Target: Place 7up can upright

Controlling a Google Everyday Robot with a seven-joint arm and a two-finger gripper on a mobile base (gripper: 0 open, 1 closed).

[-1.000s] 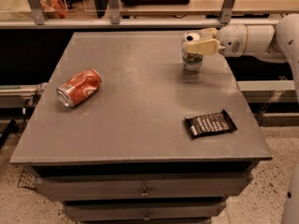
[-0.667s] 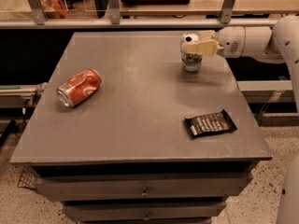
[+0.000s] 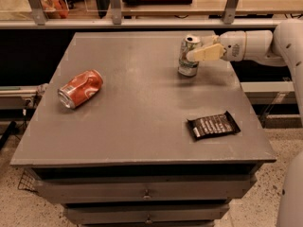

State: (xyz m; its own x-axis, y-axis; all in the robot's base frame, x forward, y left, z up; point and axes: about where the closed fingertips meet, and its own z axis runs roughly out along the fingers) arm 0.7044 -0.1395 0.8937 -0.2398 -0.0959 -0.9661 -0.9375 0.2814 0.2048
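The 7up can (image 3: pixel 188 66), silvery-white and green with a silver top, stands upright on the grey table (image 3: pixel 142 103) near its far right edge, its base on or just above the surface. My gripper (image 3: pixel 195 49) reaches in from the right on the white arm (image 3: pixel 255 45). One cream finger (image 3: pixel 206 54) lies across the can's front and the other is behind it. The gripper is open around the can's upper half.
A crushed red-orange can (image 3: pixel 80 88) lies on its side at the table's left. A flat black snack wrapper (image 3: pixel 213 125) lies near the front right. A railing and shelf (image 3: pixel 142 22) run behind the table. Drawers (image 3: pixel 147 193) sit below.
The gripper and the can have shifted slightly left and down towards the table surface. The orange can and the wrapper have not moved.
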